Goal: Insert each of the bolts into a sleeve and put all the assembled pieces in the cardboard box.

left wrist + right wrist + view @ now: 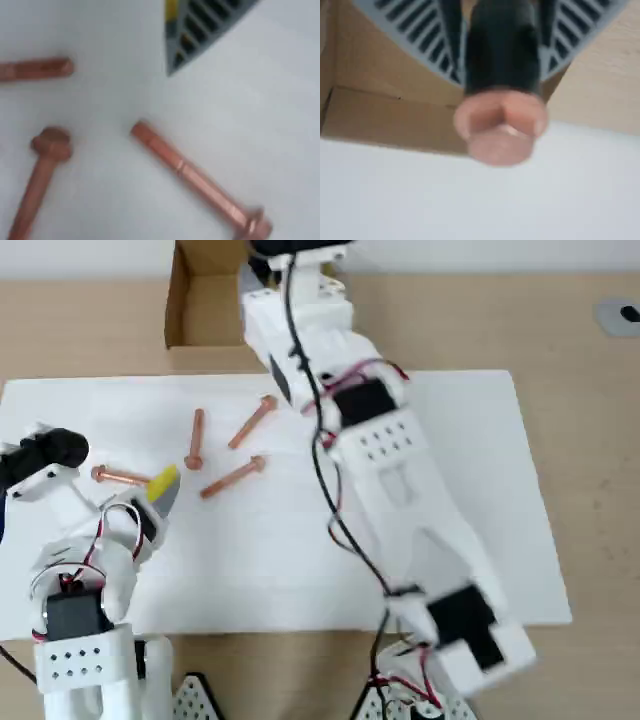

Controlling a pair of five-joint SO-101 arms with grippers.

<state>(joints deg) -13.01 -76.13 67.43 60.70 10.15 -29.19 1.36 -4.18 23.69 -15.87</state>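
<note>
Bolts [232, 478], four of them, lie loose on the white sheet [450, 540], spread just ahead of the left gripper [163, 485]. Whether that gripper is open or closed cannot be told. The right gripper [504, 80] is clamped on a black sleeve [502, 40] with a bolt [501, 125] through it, held right by the wall of the cardboard box [385, 120].

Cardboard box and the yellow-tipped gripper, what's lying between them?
A copper bolt lies on the white sheet between the left gripper and the cardboard box, in the high view.
</note>
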